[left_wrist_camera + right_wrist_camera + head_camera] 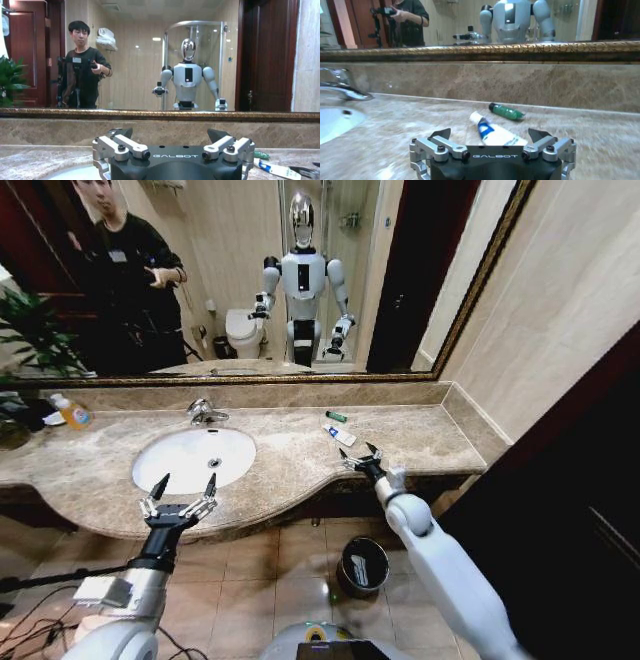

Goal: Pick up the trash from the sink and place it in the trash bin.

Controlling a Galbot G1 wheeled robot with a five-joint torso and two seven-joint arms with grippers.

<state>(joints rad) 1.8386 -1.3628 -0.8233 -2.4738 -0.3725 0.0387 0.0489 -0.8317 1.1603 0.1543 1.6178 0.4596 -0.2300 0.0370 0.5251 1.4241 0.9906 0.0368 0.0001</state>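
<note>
The white oval sink [193,458] sits in the beige marble counter, and its basin looks bare. The trash lies on the counter to its right: a blue-and-white tube [339,434] [492,133] and a small green piece [336,416] [506,111]. My right gripper [358,452] [489,134] is open just in front of the tube, fingers spread to either side of its near end. My left gripper [188,482] [170,133] hovers open at the sink's front rim, holding nothing. The dark trash bin [363,565] stands on the floor below the counter's right part.
A chrome faucet [205,412] rises behind the basin. An orange-yellow bottle [72,412] stands at the counter's far left beside a plant [30,330]. A mirror [300,280] spans the back wall. A wall and a dark door [590,510] close in on the right.
</note>
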